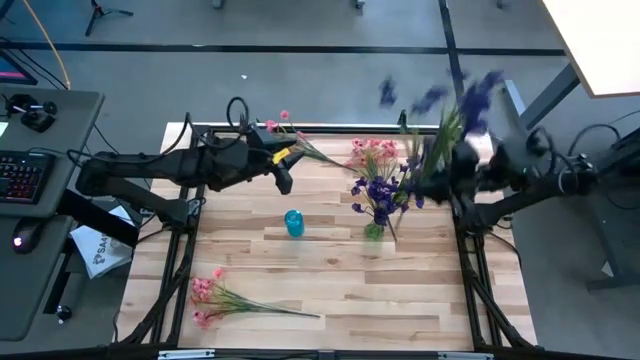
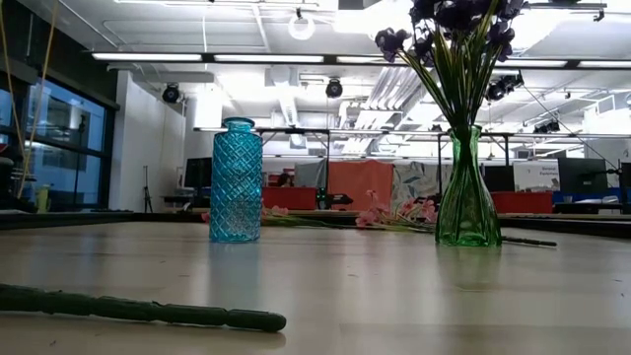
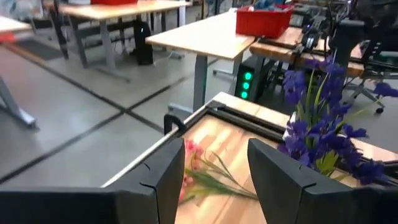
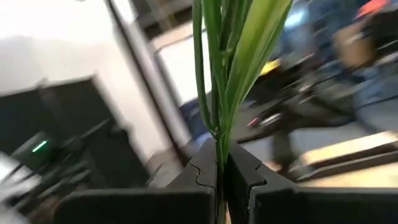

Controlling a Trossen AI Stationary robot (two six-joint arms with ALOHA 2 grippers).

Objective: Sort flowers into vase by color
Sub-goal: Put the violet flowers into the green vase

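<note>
Right gripper jaws clenched on a purple sprig, held above the green vase already holding purple flowers. Left gripper jaws released, over pink flowers at worktop rear. More pink flowers lay front-left; blue vase centre.

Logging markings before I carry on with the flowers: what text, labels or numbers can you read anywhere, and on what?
"SA": start of a longer word on the white paper left of the table; the rest is unreadable.
Signs on the back wall: too small to read.
Keyboard keys: too small to read.
Blue vase, green vase: no markings.
</note>
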